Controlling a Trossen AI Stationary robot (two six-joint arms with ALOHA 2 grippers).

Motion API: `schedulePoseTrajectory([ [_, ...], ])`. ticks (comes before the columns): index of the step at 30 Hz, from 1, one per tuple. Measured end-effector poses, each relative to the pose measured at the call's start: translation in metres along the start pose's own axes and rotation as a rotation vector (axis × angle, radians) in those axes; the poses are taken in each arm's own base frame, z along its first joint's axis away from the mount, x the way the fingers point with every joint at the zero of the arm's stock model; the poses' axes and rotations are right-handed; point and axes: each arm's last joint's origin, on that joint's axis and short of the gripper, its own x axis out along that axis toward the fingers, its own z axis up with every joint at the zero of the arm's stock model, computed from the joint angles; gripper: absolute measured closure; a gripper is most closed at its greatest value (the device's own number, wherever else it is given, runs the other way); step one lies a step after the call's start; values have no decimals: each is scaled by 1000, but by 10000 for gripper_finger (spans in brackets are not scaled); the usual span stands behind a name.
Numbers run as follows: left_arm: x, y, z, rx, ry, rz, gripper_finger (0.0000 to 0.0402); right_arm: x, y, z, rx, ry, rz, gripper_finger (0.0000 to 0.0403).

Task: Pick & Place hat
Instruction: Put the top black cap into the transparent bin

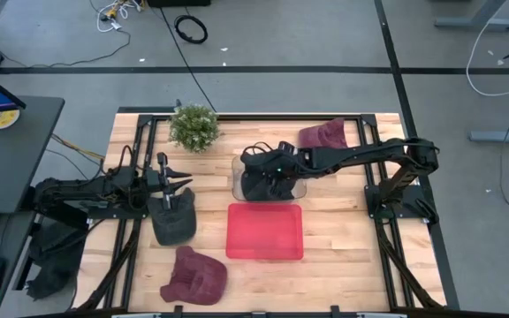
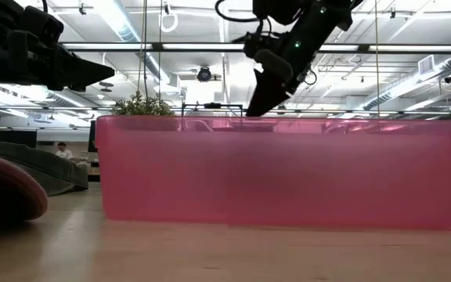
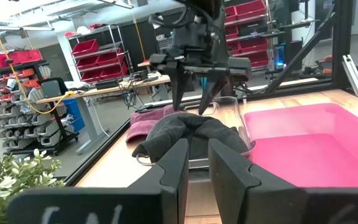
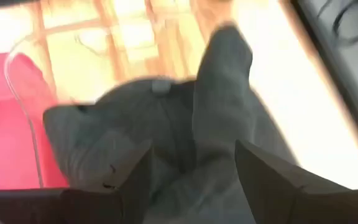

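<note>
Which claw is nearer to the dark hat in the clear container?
The right claw. It hangs open just above the dark hat in the clear container. The left claw is farther off, above another dark hat on the table.

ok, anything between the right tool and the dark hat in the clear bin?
Nothing visible. The right tool hangs open directly above the dark hat, which lies in the clear bin with no cover over it.

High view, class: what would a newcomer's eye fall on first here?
The translucent pink plastic bin at the table's centre stands out. Just behind it, the right pincer hangs open over a dark grey cloth hat in a clear container. A small green potted plant sits at the far edge.
</note>
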Motion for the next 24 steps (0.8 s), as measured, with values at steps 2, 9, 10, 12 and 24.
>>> schedulePoseTrajectory([
  [2, 0, 0, 0, 0, 0, 0, 335, 1, 0, 1, -70, -16, -42, 174],
  [9, 0, 0, 0, 0, 0, 0, 335, 21, 5, 3, -175, -40, -114, 175],
  [10, 0, 0, 0, 0, 1, 0, 335, 24, 5, 3, -188, -36, -124, 174],
  [12, 0, 0, 0, 0, 1, 0, 335, 32, 7, 2, -208, -33, -161, 174],
  [24, 0, 0, 0, 0, 1, 0, 335, 43, 13, -2, -262, -14, -155, 271],
])
